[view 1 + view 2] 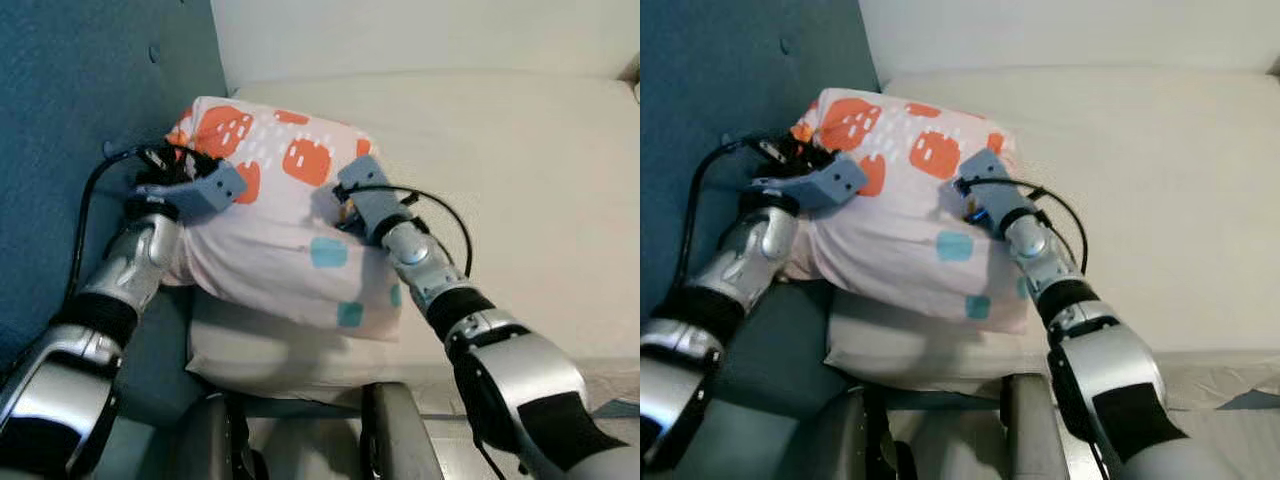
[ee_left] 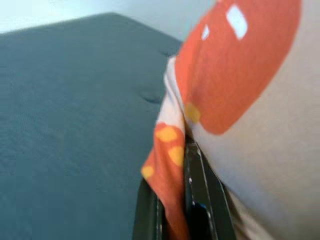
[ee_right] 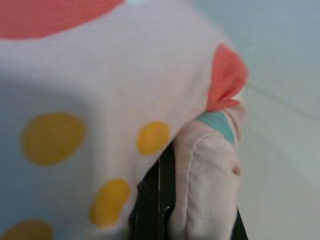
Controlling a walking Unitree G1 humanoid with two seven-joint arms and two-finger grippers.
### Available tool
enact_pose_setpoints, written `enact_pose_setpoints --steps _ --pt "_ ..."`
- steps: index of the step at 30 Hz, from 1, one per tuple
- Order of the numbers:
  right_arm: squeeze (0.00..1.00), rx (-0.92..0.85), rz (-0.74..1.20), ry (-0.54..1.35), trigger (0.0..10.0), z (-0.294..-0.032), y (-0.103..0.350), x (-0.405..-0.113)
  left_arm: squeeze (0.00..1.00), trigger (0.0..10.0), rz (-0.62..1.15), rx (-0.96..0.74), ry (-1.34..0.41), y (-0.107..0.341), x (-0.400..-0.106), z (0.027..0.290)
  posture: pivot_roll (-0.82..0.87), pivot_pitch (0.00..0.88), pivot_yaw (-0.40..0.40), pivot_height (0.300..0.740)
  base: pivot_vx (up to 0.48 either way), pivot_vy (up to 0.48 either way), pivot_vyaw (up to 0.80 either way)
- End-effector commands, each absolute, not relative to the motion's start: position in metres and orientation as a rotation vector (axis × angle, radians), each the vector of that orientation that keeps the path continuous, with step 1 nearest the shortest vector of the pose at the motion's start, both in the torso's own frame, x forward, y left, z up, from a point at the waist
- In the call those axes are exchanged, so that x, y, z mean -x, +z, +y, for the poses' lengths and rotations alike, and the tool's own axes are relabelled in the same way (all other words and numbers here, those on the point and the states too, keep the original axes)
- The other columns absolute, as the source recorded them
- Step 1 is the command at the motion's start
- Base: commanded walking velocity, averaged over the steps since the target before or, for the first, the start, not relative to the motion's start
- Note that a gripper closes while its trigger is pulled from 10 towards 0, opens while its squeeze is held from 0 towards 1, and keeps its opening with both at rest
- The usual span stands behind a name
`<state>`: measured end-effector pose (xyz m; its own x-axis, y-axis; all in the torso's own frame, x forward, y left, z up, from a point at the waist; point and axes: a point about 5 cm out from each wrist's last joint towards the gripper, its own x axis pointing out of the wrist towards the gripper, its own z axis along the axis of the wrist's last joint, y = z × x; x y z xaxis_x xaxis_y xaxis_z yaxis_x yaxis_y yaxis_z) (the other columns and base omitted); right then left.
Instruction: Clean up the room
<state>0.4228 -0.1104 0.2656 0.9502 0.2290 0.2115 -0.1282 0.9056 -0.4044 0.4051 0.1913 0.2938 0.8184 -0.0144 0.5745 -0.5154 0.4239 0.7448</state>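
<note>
Soft cotton bunches between the fingers [image 2: 192, 200] of my left gripper [image 2: 170, 220] in its wrist view: they are clamped nearly together on an orange-spotted edge of the patterned pillow [image 1: 290, 230]. My right gripper [image 3: 167, 210] is likewise pinched onto a fold of the same cover, fabric pushed up around the dark fingers [image 3: 157, 200].

From the head camera, nearest me at six o'clock lies the near corner of the cream mattress [image 1: 260, 355], partly under the patterned pillow. The patterned pillow sits above it, held at nine o'clock by the left gripper and at about three o'clock by the right, its top corner leaning on the teal headboard [image 1: 90, 90] at ten o'clock. Beyond, from twelve to three, stretches the rest of the cream mattress [image 1: 500, 150].

My worry is that both grips have only cloth, not stuffing. I judge a quick lift could let the cover slip out. The right arm's cable [image 1: 450, 215] could also snag.
</note>
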Motion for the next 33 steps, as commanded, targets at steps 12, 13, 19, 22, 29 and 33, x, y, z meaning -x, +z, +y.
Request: enact_pose_setpoints --steps 12,13,19,22,29,33 --pt "0.00 0.280 -0.348 0.445 10.0 -0.050 0.278 -0.412 0.00 10.0 -0.769 -1.107 0.482 0.357 -0.390 0.196 0.09 0.348 -0.004 0.598 0.000 0.000 0.00" --pt "0.00 0.290 -0.314 0.463 10.0 -0.048 0.267 -0.411 0.00 10.0 -0.755 -1.124 0.471 0.350 -0.389 0.199 0.09 0.349 -0.005 0.598 0.000 0.000 0.00" --pt "0.00 0.292 -0.093 0.480 10.0 -0.055 0.215 -0.408 0.00 10.0 -0.632 -1.180 0.362 0.309 -0.387 0.206 0.10 0.352 -0.010 0.598 0.000 0.000 0.00" --pt "0.00 0.303 0.040 0.457 10.0 -0.065 0.184 -0.405 0.00 10.0 -0.535 -1.187 0.287 0.279 -0.383 0.206 0.10 0.349 -0.007 0.598 0.000 0.000 0.00" --pt "0.00 0.330 0.204 0.292 10.0 -0.103 0.144 -0.398 0.00 10.0 -0.399 -1.139 0.170 0.237 -0.370 0.192 0.11 0.347 -0.004 0.598 0.000 0.000 0.00" --pt "0.00 0.332 0.267 0.238 10.0 -0.119 0.128 -0.394 0.00 10.0 -0.381 -1.110 0.097 0.226 -0.363 0.179 0.12 0.346 -0.002 0.598 0.000 0.000 0.00"
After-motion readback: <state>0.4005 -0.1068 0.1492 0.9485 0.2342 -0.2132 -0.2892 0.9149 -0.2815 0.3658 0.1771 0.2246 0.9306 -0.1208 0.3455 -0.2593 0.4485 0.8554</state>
